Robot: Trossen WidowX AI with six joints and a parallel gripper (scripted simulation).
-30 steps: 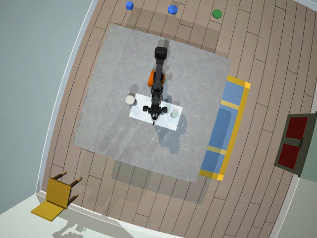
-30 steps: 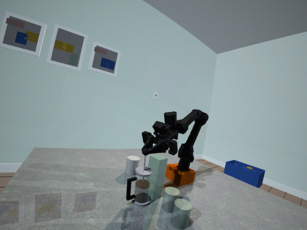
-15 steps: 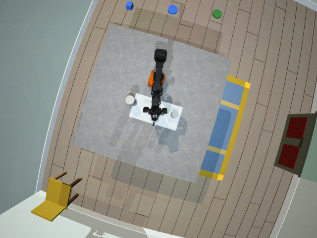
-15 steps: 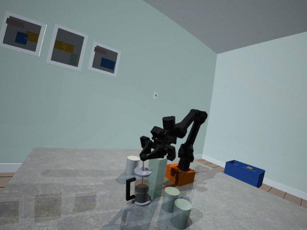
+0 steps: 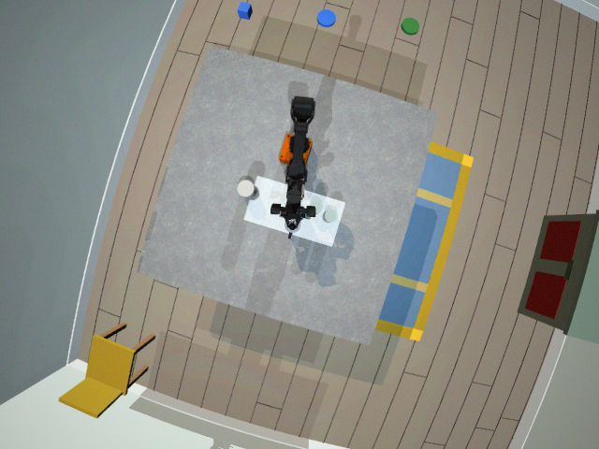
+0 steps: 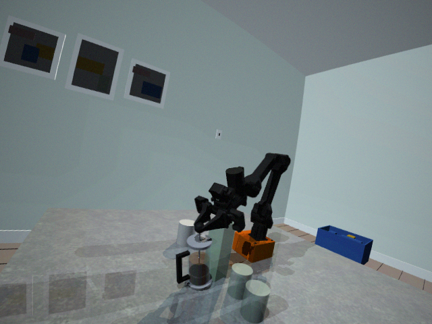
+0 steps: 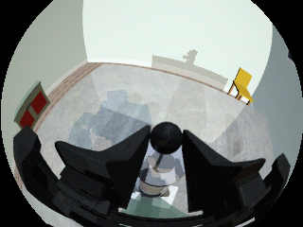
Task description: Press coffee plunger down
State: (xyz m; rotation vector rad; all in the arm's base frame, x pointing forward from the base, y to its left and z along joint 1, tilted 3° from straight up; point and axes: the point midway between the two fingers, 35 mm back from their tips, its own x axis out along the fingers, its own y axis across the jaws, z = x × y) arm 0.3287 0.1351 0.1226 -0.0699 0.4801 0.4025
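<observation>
the coffee press [image 6: 198,264] stands upright on the grey, mottled table [image 6: 104,244], near its middle, on a pale rectangular mat [image 5: 328,234]. it is a clear glass cylinder with a dark fill in its lower part, a flat round grey lid and a black c-shaped handle on its left side. the black jaws [image 6: 201,233] sit directly above the lid, clenched on the plunger knob [image 7: 167,136], a smooth dark ball seen between the two wedge-shaped fingers in the wrist view. the thin rod is visible inside the glass; the knob itself is hard to make out from the side, being masked by the fingers. a tall translucent green block [image 6: 219,252] stands just behind the press, two pale matte cylinders [image 6: 254,300] to its right front, and a white cylinder [image 6: 184,231] behind. the arm's orange base [image 6: 252,246] is in view just right of the green block. from above, the arm covers the press almost entirely.
</observation>
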